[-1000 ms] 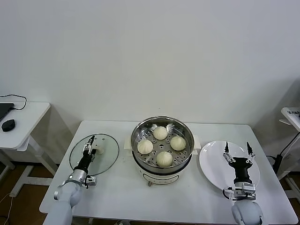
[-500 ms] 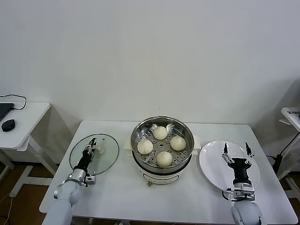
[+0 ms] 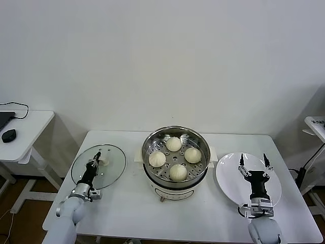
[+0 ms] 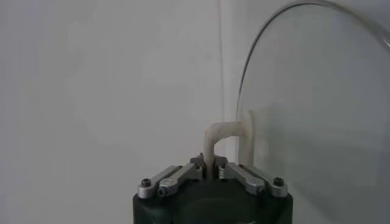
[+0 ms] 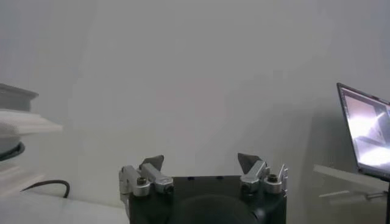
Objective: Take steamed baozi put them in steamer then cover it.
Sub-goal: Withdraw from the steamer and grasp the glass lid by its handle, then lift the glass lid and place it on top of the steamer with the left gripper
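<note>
Since a second ago, the cover [image 3: 98,166] has shifted slightly left on the table, moved by the left gripper [image 3: 94,161], whose fingers are pinched on the cream handle [image 4: 226,137]. All four baozi [image 3: 173,144] sit in the steamer [image 3: 175,154] at centre frame, so loading looks done and covering is in hand. Next, the cover should swing rightward over the steamer and settle level on its rim. At lower right, the right gripper [image 3: 252,162] hovers spread over the plate [image 3: 228,179], idle.
</note>
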Robot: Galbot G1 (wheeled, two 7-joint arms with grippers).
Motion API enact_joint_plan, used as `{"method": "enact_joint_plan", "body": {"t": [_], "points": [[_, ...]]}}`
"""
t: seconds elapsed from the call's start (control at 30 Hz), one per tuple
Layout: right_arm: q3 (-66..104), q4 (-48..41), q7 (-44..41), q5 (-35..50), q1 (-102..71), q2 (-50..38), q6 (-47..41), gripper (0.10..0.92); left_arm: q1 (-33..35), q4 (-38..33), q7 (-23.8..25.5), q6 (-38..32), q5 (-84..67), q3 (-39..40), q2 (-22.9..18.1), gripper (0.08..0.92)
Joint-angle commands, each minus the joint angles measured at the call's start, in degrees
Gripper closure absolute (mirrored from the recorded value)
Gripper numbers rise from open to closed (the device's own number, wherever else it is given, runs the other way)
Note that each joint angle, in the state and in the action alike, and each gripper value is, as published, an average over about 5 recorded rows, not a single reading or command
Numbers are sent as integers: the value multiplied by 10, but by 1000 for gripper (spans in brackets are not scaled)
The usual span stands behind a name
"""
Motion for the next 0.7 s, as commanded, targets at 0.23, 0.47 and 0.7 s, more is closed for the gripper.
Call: {"method": "enact_joint_plan", "body": {"t": [0.23, 0.47, 0.7], "points": [[0, 2, 6, -1, 14, -7, -15, 203, 101, -376, 64, 99, -129, -15, 47, 810], [-4, -4, 12, 0, 28, -5, -23, 203, 120, -555, 127, 207, -136, 71, 50, 810], [-1, -10, 11, 1, 31, -7, -24, 203, 71, -602, 180, 305, -96, 243, 27, 810]]}}
